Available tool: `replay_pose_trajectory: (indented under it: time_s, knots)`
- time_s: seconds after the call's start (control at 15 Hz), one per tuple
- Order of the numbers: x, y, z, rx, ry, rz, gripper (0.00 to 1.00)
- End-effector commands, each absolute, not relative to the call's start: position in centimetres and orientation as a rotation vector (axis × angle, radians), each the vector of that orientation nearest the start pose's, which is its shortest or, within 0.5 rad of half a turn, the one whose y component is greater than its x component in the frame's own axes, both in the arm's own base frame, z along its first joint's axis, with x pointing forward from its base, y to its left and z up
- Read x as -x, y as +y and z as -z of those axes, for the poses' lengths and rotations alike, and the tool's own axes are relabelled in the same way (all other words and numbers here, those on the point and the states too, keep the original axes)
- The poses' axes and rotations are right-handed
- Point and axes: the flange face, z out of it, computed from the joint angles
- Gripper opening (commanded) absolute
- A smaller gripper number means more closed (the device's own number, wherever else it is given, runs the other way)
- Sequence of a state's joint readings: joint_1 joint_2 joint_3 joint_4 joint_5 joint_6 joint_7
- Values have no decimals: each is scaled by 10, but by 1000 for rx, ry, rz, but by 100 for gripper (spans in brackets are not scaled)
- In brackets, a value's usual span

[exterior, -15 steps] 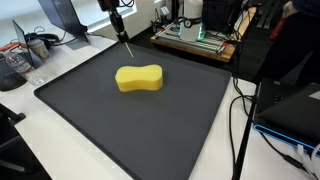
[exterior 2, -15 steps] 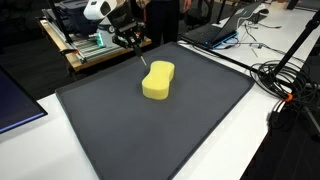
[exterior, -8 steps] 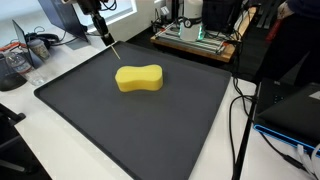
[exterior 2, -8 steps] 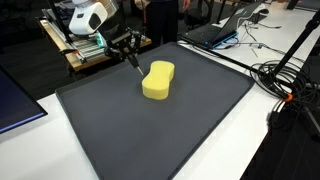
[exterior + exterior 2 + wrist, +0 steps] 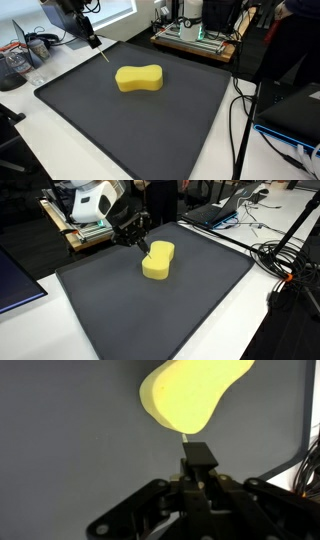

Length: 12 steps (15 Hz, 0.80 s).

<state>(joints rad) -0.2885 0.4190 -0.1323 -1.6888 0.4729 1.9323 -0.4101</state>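
Observation:
A yellow peanut-shaped sponge (image 5: 138,78) lies on a large black mat (image 5: 120,130), toward the mat's far side; it shows in both exterior views (image 5: 158,260) and at the top of the wrist view (image 5: 190,395). My gripper (image 5: 90,41) hovers over the mat's far corner, beside the sponge and apart from it (image 5: 138,238). It is shut on a thin pale stick (image 5: 102,56) that points down toward the mat. In the wrist view the shut gripper (image 5: 198,458) holds the stick (image 5: 186,434), whose tip points at the sponge's near end.
A wooden board with electronics (image 5: 195,40) stands behind the mat. Black cables (image 5: 240,110) run along one side of the mat (image 5: 290,265). A laptop (image 5: 215,210) and desk clutter (image 5: 25,55) lie around the mat's edges.
My gripper has swung sideways along the mat's far edge with the stick in it, past the sponge's end. The sponge has not moved.

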Motion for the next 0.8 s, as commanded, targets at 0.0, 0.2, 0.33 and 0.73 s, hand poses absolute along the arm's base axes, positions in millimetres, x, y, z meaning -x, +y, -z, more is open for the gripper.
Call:
replay_pose_trajectory:
  time_s: [0.0,0.2,0.33,0.73]
  knots:
    - [-633,-211,-361,2716,211,-14,3]
    - [-632,-198,-371,2764,272,6,3]
    - [-626,-194,-377,2799,340,36,3]
    - [-592,-163,-395,2929,442,147,3]
